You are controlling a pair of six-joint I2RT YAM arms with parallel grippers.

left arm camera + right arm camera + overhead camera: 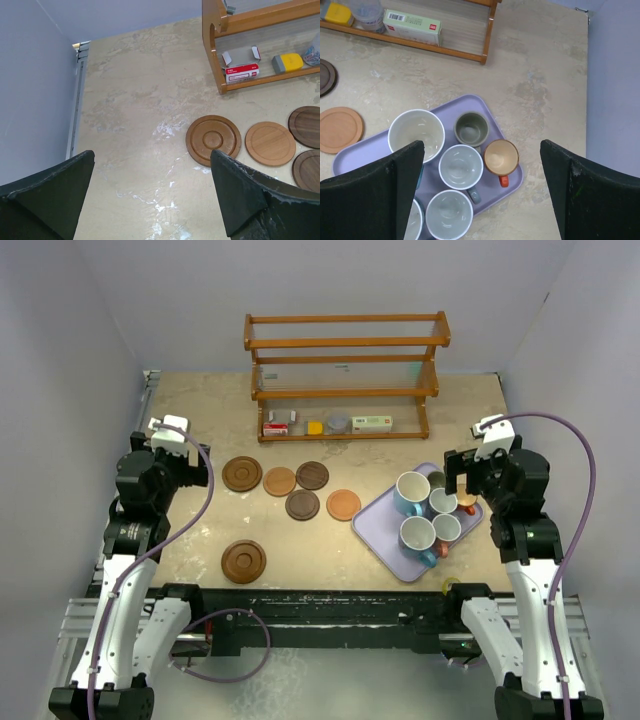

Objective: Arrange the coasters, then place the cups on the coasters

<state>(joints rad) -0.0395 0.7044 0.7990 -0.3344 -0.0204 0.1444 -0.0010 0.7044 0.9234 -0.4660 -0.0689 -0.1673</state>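
Observation:
Several round wooden coasters lie loose left of centre: a large grooved one [242, 474], a light one [279, 481], two dark ones [312, 475] and an orange-brown one [343, 504]. Another large grooved coaster [244, 561] lies apart near the front edge. Several cups stand on the lavender tray [375, 512]: two big light blue [411, 492], two grey [461, 166], a brownish one [471, 129] and an orange one [501, 156]. My left gripper [152, 155] hovers open over bare table left of the coasters. My right gripper [482, 145] hangs open above the cups, holding nothing.
A wooden shelf rack [345, 370] stands at the back with a red-and-white box [242, 72], a yellow item [289, 62] and a green-white box [413, 26] on its lowest board. Grey walls close in the table on the left, right and back.

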